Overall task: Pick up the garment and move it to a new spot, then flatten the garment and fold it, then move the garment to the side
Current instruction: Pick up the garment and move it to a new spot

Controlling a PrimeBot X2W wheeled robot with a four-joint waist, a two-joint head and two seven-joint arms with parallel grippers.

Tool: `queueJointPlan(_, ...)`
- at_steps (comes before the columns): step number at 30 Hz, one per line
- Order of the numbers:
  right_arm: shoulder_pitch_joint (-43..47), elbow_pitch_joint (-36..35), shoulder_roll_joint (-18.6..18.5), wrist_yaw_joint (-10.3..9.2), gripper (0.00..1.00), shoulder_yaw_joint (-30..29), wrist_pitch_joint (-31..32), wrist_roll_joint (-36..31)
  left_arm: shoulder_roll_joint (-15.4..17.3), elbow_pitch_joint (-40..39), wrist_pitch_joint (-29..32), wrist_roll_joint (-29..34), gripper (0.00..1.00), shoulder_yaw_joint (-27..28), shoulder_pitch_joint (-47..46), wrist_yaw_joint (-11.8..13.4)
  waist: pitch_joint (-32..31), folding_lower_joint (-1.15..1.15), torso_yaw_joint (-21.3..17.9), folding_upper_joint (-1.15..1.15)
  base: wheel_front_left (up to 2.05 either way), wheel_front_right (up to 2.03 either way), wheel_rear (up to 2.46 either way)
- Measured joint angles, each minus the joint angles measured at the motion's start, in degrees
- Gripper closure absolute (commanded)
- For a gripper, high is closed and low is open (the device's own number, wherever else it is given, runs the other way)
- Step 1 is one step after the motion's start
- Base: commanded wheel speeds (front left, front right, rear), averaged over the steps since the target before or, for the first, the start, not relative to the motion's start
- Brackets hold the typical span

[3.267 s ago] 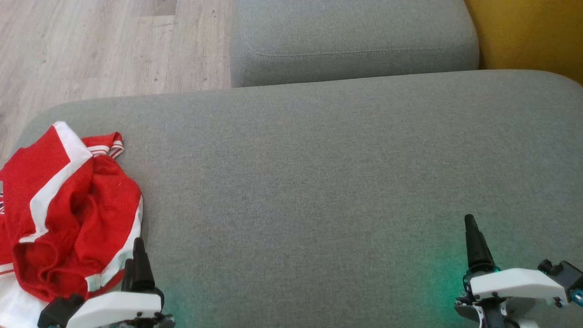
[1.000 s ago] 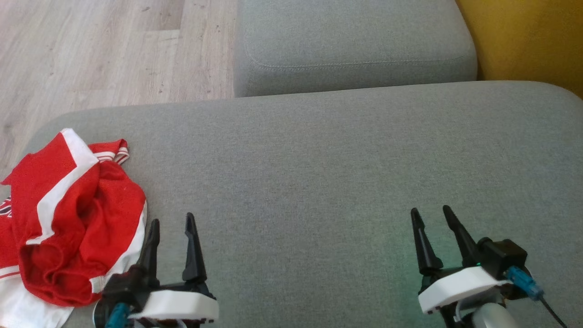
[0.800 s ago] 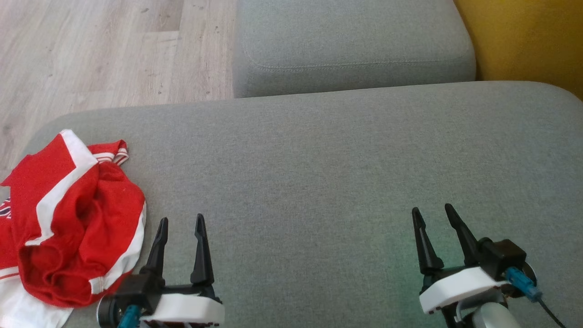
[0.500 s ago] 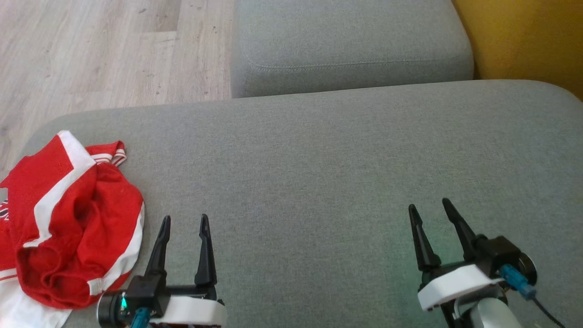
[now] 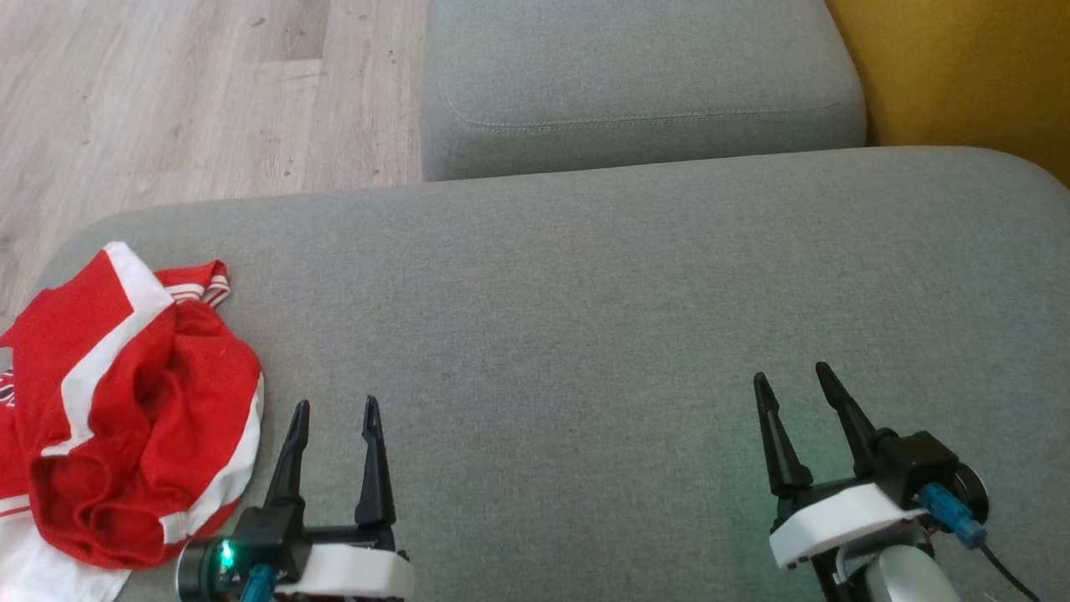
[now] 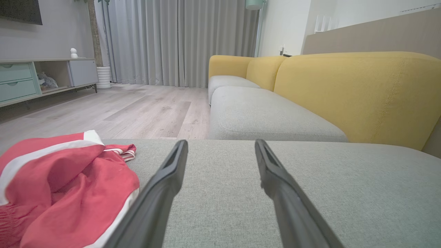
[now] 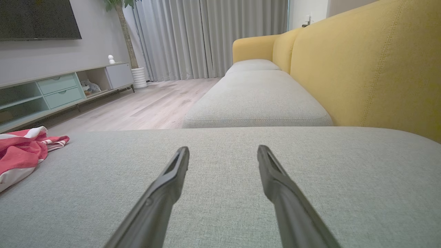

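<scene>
The left hand (image 5: 335, 404) has shifted right, away from the crumpled red garment (image 5: 134, 393) at the left end of the grey cushion (image 5: 585, 276); it gapes wide, empty, as does the right hand (image 5: 791, 373), well apart.

A wide grey cushion (image 5: 585, 293) is the surface here. On its left end lies the garment (image 5: 125, 401), a crumpled red heap with white stripes. One striped cuff points toward the far edge, and the white part runs out of the head view at the lower left. A second cushion (image 5: 635, 75) adjoins the far edge, beside the wood floor (image 5: 167, 100).
</scene>
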Motion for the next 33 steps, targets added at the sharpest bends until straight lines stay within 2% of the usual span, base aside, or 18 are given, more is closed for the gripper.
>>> queueJointPlan(9,0.0,0.5,0.0,0.0,0.0,-0.2,0.0,0.3,0.0,0.5,0.0,0.0,0.0,0.1,-0.2,-0.1,-0.1,0.0,0.5,0.0,0.0,0.0,0.0)
queueJointPlan(17,0.1,0.7,0.0,0.0,0.0,0.1,0.0,0.3,0.0,1.0,0.0,0.1,0.0,0.3,-0.6,0.5,0.1,-0.01,3.7,0.0,0.0,0.0,0.0)
queueJointPlan(24,0.1,0.3,0.0,0.0,0.0,0.1,0.0,0.2,0.0,0.8,0.0,0.1,0.0,0.5,-1.2,1.0,0.6,-0.01,9.2,0.0,0.0,0.0,0.0)
queueJointPlan(33,0.1,-0.5,-0.1,0.0,0.0,0.2,0.0,0.3,0.1,0.3,0.0,0.2,0.0,1.2,-1.1,1.5,1.2,-0.01,18.9,0.0,0.0,0.0,0.0)
